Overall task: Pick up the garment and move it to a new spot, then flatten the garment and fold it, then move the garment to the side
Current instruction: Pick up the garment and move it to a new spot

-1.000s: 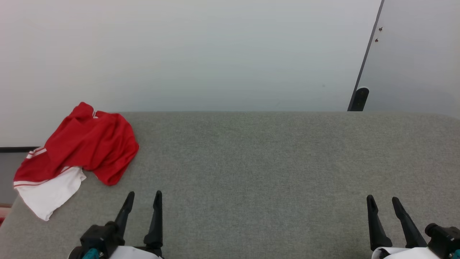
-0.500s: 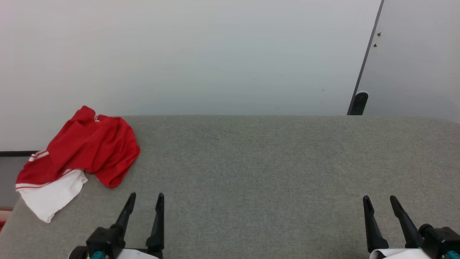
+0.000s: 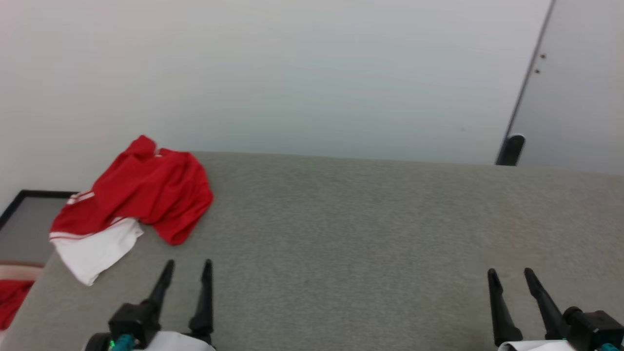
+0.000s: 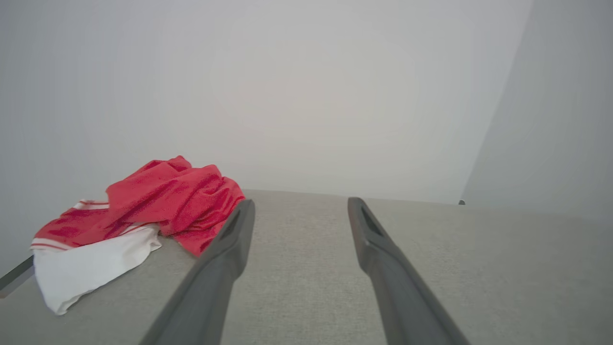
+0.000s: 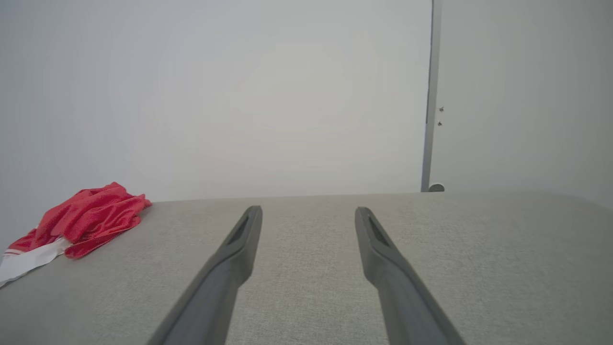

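left gripper (image 3: 188, 263), right gripper (image 3: 509, 271): jaws wide, empty

grey tabletop (image 3: 365, 234) open, garment (image 3: 146, 195) far-left corner

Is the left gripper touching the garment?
Apart. Head view shows a strip of bare grey surface between the left gripper and the garment.

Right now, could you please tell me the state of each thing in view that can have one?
Garment: crumpled in a heap, unfolded, lying near the far left corner of the table, not held.
Left gripper: open, empty, over the table's near edge, short of the garment.
Right gripper: open, empty, over the table's near right, far from the garment.
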